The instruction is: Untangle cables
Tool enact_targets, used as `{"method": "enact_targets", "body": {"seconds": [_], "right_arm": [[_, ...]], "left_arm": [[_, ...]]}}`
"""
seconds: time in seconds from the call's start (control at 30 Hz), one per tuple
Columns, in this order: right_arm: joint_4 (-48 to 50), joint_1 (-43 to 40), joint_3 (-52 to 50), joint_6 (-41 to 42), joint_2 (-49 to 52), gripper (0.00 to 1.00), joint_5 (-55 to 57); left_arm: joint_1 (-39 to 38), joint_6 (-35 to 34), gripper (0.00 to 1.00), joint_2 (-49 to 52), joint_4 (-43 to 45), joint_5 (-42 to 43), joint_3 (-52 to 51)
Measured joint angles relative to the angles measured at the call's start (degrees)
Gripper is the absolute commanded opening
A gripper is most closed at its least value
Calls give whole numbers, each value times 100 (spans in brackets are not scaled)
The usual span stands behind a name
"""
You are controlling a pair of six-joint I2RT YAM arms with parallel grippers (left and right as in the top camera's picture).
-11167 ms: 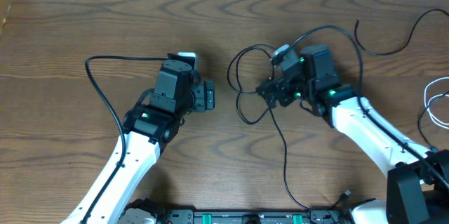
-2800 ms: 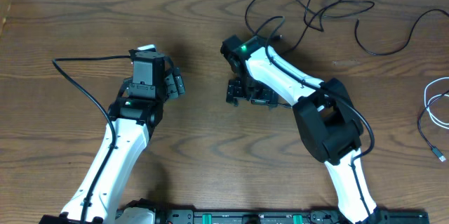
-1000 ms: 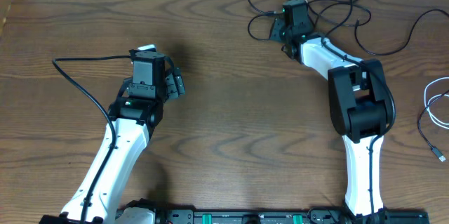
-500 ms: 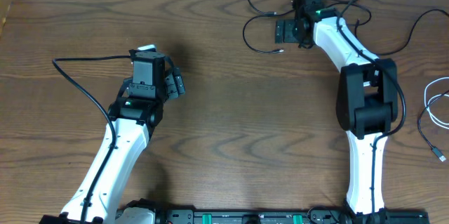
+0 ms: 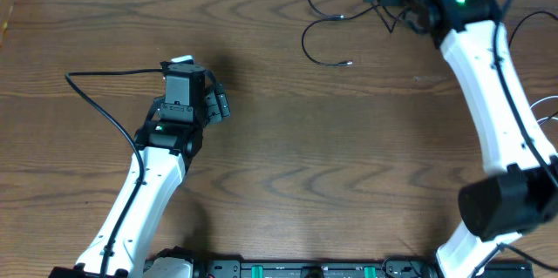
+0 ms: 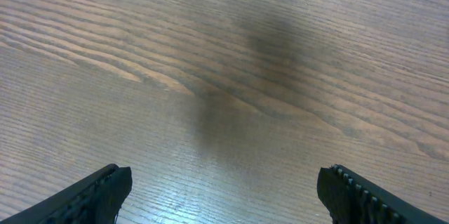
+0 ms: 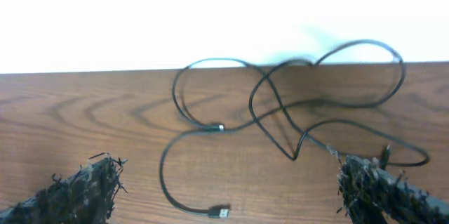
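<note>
- The right end effector point(image 7: 235, 190) has just risen wide open over the table's point(image 5: 288, 139) far edge; it holds nothing now.
- The black cable point(image 7: 219, 128), let go, lies just beside that far edge (its loops still cross each other), so the untangling looks unfinished.
- The left end effector point(image 6: 235, 199), well back from that edge, gapes wide and empty.

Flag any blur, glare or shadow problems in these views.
Right wrist: smeared, pincer fingers and black cable soft, wall blown out white. Left wrist: sharp, dark blurry shadow on the table, mild sheen near bottom. Overhead: crisp but for the blurred right end effector, evenly lit.
</note>
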Motion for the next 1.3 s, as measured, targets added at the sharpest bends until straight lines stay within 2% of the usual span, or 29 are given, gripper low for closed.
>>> {"method": "enact_targets", "body": {"seconds": [1.3], "right_arm": [[-308, 4, 0, -4, -11, 99, -2]], "left_arm": [[0, -2, 89, 0, 2, 0, 0]]}}
